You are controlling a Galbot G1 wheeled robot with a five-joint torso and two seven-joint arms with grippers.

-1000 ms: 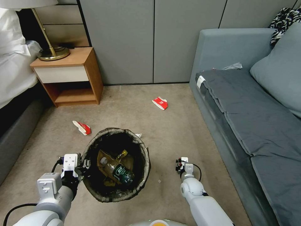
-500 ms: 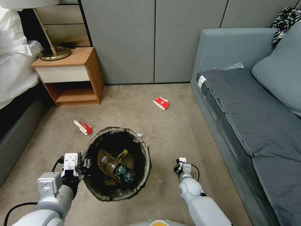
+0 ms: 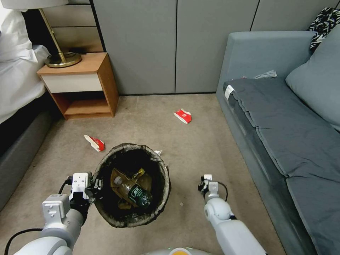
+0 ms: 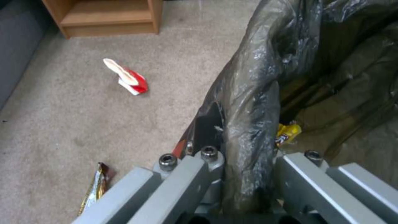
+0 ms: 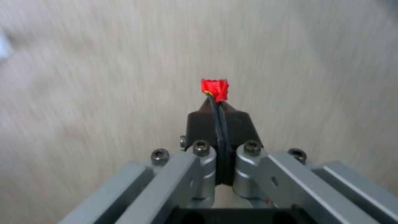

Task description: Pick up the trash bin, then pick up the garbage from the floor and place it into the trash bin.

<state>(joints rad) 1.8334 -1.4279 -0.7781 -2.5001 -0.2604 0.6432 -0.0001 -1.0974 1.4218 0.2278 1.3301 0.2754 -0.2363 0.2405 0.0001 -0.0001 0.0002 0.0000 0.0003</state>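
Since the left claw pinches the lined rim of the trash bin at lower centre, it stays open-mouthed for litter, while the right claw beside it is closed on a small red piece of litter.

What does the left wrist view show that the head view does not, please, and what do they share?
Left wrist view alone: a shiny wrapper on the floor beside the left end effector, which clamps the bin's lined rim. Head view alone: the bottle inside, a farther red cup, the right end effector. Shared: the trash bin, the nearer red cup, the nightstand.
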